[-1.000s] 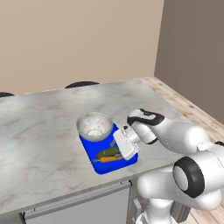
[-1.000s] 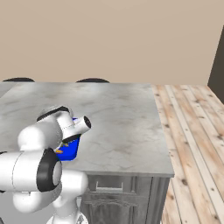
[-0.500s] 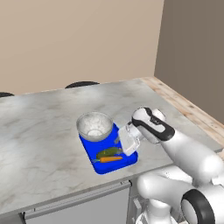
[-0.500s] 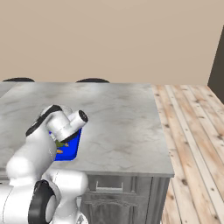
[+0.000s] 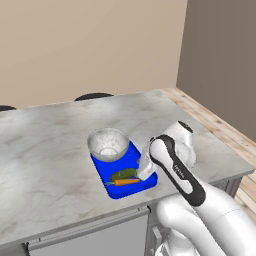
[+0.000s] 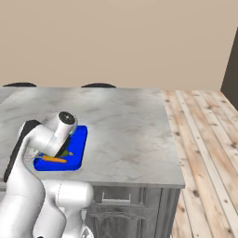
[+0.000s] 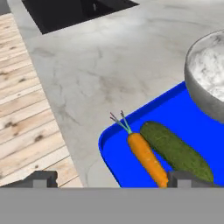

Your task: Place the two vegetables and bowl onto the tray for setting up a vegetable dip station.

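Hand view puts the carrot (image 7: 146, 157) and the cucumber (image 7: 175, 151) side by side at lower centre-right of the frame, both lying flat on the blue tray (image 7: 131, 173), touching or nearly touching along their lengths. The carrot is slim and orange with a thin green top pointing to the upper left; the cucumber is dark green, oblong and finely mottled. The bowl (image 7: 205, 74) fills the right edge: deep, greyish-white, speckled, thick-rimmed, sitting on the far part of the tray.

From the left base view I see the same layout at centre frame: bowl (image 5: 108, 144) on the upper end of the tray (image 5: 142, 186), cucumber (image 5: 123, 174) and carrot (image 5: 126, 182) below it near the tray's lower edge. In the right base view the tray (image 6: 79, 142) sits at left of frame, partly behind my arm.

I judge that all three things are placed and the task is as good as done. My claw (image 7: 111, 179) is spread wide with nothing between the tips, just above the tray's near corner. What remains is a clean retreat: I would lift straight away from the tray, keep the tips spread, and avoid sweeping sideways, since the carrot is close to one tip and would roll easily.

Around the tray lies the grey marbled table (image 5: 45, 150), with wooden floor (image 6: 204, 139) beyond its edge.
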You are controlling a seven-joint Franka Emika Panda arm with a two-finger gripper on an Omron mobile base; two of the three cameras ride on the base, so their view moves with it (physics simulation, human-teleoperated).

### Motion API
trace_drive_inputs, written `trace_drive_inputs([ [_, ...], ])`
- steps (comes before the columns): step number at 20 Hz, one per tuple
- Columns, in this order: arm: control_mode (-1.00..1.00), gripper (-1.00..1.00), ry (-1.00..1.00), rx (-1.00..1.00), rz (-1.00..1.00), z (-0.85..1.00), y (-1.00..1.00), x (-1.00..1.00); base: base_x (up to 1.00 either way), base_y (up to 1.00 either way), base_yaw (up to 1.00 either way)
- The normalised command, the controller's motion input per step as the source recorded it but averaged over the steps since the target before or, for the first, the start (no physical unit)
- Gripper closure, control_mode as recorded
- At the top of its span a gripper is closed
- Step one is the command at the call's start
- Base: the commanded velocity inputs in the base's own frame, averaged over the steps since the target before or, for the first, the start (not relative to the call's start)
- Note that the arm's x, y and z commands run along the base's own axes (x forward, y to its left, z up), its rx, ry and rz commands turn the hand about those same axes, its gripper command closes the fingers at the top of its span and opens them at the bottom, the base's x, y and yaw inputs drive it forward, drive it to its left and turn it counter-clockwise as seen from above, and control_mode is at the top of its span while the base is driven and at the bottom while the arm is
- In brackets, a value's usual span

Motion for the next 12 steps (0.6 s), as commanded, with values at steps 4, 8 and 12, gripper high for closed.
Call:
trace_drive_inputs([
  [4, -1.0, -1.0, 0.01, -0.26, -0.2, 0.33, 0.0, -0.35, 0.0, 0.0, 0.0],
  [8, -1.0, -1.0, 0.13, -0.1, -0.23, 0.43, -0.04, -0.29, 0.0, 0.0, 0.0],
  [12, -1.0, -1.0, 0.31, -0.05, -0.26, 0.4, -0.02, -0.22, 0.0, 0.0, 0.0],
])
